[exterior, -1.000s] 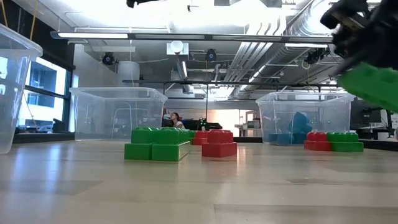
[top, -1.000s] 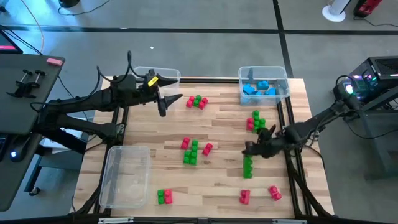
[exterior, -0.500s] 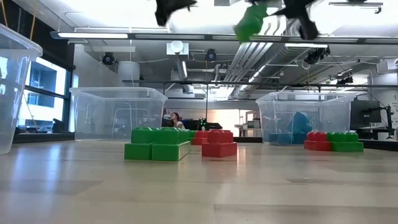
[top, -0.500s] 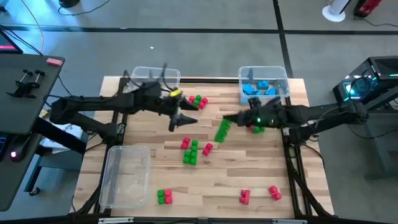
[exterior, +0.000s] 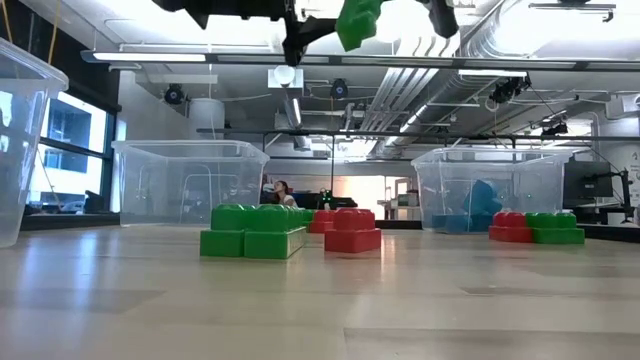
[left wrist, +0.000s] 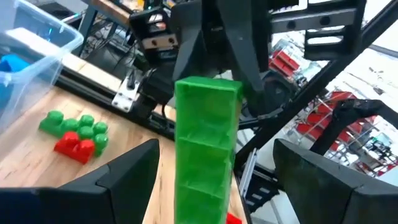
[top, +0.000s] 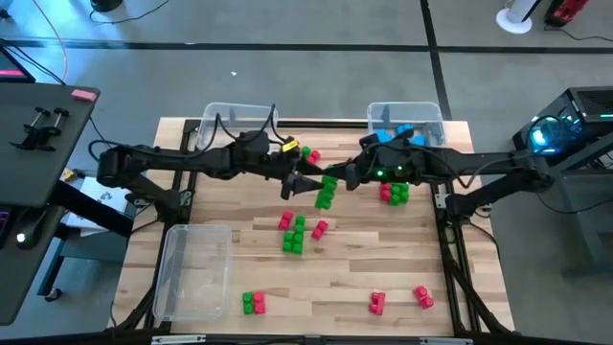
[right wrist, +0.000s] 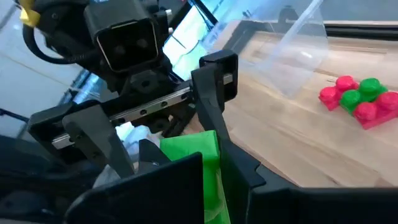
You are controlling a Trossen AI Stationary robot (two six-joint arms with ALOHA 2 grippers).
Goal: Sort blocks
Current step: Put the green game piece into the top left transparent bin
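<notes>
Green block stack (top: 326, 190) pinched in right gripper (top: 337, 178), aloft near the desk's (top: 421, 278) far edge. Left wrist view alone: left gripper (left wrist: 214, 174) spread around it.

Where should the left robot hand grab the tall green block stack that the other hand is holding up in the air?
Probably the free lower end. The right gripper is shut on the green stack at one end, so the rest hangs clear. The left gripper, open, faces it from the opposite side, and in its wrist view the green stack stands between its fingers. It could come straight in and close across the flat sides.
</notes>
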